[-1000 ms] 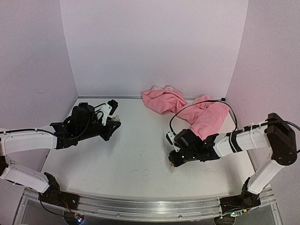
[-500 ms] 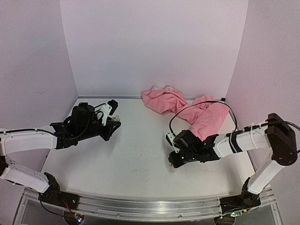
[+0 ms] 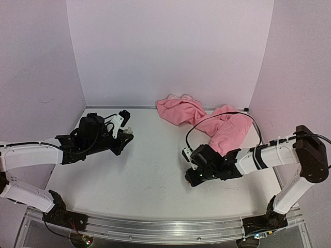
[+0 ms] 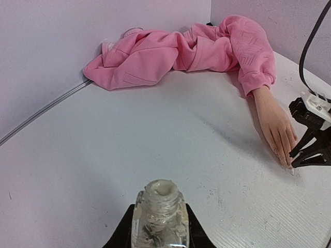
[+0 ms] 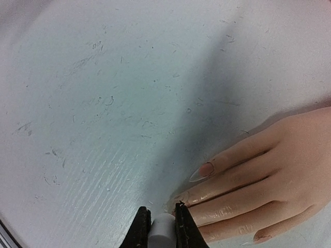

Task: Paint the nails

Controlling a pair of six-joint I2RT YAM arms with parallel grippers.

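Right pincer [image 5: 161, 213], clenched on the brush cap [image 5: 163, 232] low over the worktop [image 3: 150, 175], has crept slightly along the fingertips in the last second, so a stroke seems under way; behind it lies the pink hoodie [image 3: 207, 119]; just beside it rests the mannequin hand [image 5: 269, 175]; left pincer [image 4: 159, 230], well apart, grasps the open bottle [image 4: 160, 214]; the nails [image 5: 199, 172] sit right at the right pincer's tips, one looking pink-tinted.

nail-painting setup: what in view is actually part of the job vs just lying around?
Part of the job:
- nails on the mannequin hand
- open bottle, held in the left end effector
- white cap, held in the right end effector beside the nails

Just lying about:
- pink hoodie, bunched by the back wall, one sleeve over the hand's wrist
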